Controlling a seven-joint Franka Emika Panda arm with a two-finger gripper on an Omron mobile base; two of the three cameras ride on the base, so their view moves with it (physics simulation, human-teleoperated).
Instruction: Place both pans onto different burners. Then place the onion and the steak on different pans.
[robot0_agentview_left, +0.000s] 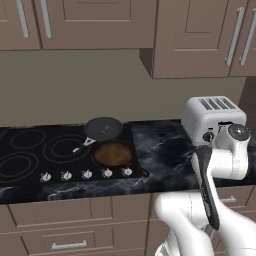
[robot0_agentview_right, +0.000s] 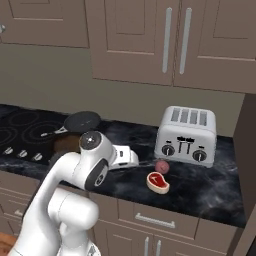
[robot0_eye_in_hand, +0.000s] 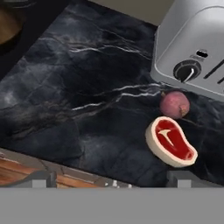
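Note:
The dark pan lies at the back right of the black cooktop, its silver handle pointing front-left. Just in front of it is the brown pan, half hidden by my arm in the right base view. Ringed burners show to their left. On the dark marble counter, in front of the toaster, rest the pinkish onion and the steak, close together. My gripper hovers above the counter left of them, open and holding nothing.
A silver four-slot toaster stands at the back of the counter, right behind the onion. Silver knobs line the cooktop's front edge. Wall cabinets hang overhead. Bare marble lies between the cooktop and the food.

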